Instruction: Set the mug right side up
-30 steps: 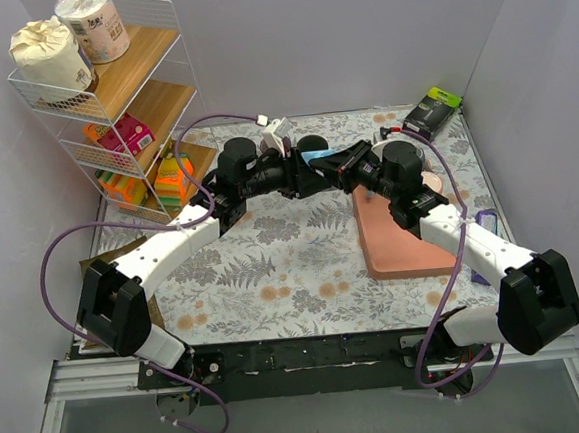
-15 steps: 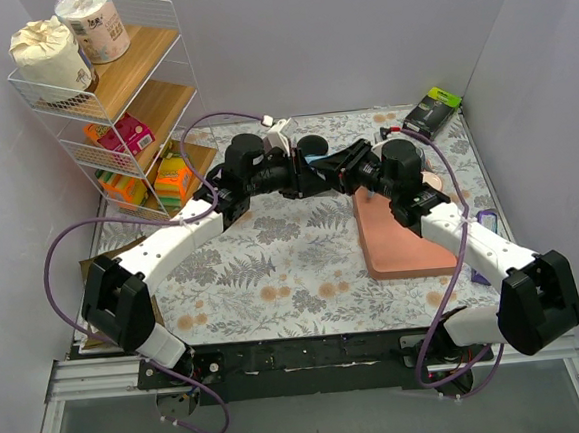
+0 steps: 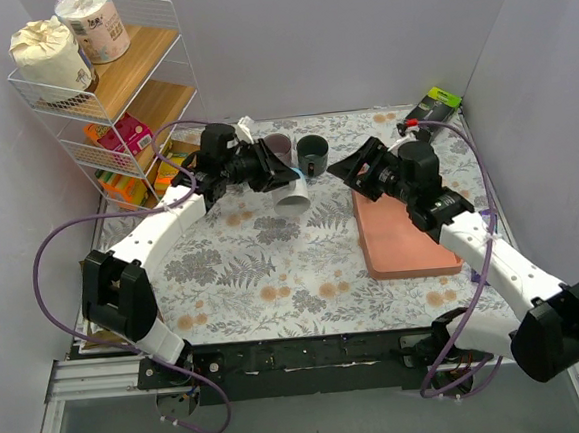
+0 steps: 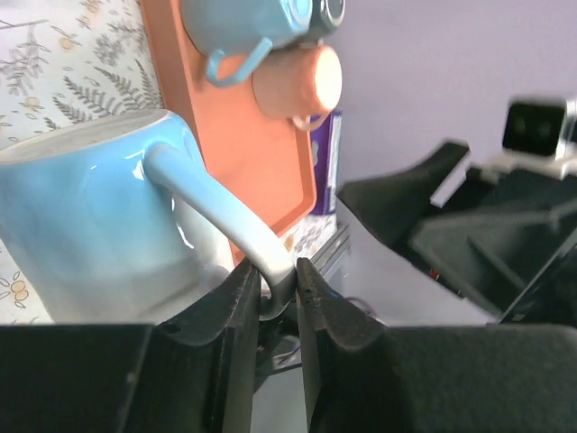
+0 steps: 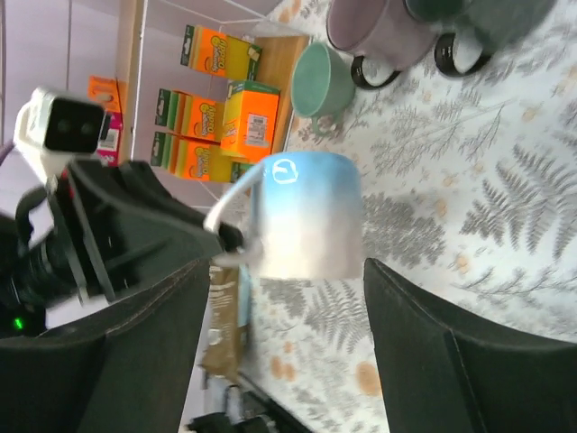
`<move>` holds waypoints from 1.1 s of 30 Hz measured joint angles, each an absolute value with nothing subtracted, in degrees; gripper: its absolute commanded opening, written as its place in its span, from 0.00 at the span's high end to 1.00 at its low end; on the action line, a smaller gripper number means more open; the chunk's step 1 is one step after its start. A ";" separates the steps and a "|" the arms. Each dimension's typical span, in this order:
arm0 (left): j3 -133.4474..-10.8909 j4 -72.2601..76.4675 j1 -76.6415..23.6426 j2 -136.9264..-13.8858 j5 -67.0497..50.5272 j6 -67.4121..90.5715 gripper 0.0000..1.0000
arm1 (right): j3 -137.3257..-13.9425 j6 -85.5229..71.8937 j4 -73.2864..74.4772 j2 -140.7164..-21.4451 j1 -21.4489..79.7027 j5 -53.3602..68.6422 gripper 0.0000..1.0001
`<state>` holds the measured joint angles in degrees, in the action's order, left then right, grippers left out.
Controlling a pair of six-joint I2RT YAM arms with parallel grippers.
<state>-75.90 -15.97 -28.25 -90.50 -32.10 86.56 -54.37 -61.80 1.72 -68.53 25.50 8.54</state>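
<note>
left jaws are clamped on the handle (image 4: 219, 219) of the blue mug (image 4: 86, 212), while right jaws stand apart.

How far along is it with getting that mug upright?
Done: the left end effector grips the blue mug by its handle. In hand: the mug hangs tilted over the table, right end effector open and apart. Left: setting it upright on the table.
</note>
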 measured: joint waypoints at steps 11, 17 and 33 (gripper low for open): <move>-74.30 -14.00 -22.20 -89.62 -32.49 108.36 1.00 | -49.21 -29.47 -7.27 -61.71 35.48 6.31 0.24; -70.89 -13.26 -21.76 -85.30 -30.41 112.20 1.00 | -47.75 -20.86 -12.21 -66.96 44.45 -1.89 0.24; -65.58 -12.38 -21.08 -76.88 -25.50 113.84 1.00 | -45.12 -14.92 -27.79 -76.64 45.91 -8.64 0.44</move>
